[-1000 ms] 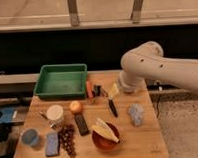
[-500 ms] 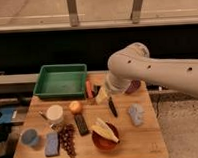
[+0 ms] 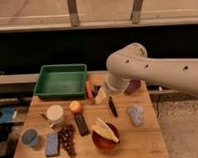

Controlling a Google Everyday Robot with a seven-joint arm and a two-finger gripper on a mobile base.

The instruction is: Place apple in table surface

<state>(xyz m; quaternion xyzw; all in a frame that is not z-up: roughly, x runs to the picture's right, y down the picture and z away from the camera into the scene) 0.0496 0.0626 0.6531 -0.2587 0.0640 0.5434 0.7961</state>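
So the apple (image 3: 75, 107) sits on the wooden surface (image 3: 141, 142), a bit left of the middle of the frame. It's not being held by anything. A white cup (image 3: 55, 114) is just to its left, and a black bar-shaped thing (image 3: 82, 124) lies just below and right of it. Further down there's a dark bunch of grapes (image 3: 68, 140), and in the lower left a blue cup (image 3: 30, 138) and a blue sponge (image 3: 52, 144).

Above the apple is the green tray (image 3: 42, 80), with a carrot (image 3: 88, 89) by its right edge. An orange bowl (image 3: 98, 142) with something pale yellow in it sits bottom centre. A thin black stick (image 3: 113, 107) lies right of centre, with a crumpled grey-blue lump (image 3: 136, 114) past it.

The big white arm (image 3: 147, 68) comes in from the right edge, bends down over the back of the surface and covers whatever's under it. A dark reddish thing (image 3: 133, 86) pokes out from under the arm, and I can't make out what it is.

The pincer (image 3: 101, 96) is the pale tip hanging just right of the carrot, up and right of the apple and apart from it. I honestly can't tell if it's spread or pressed together.
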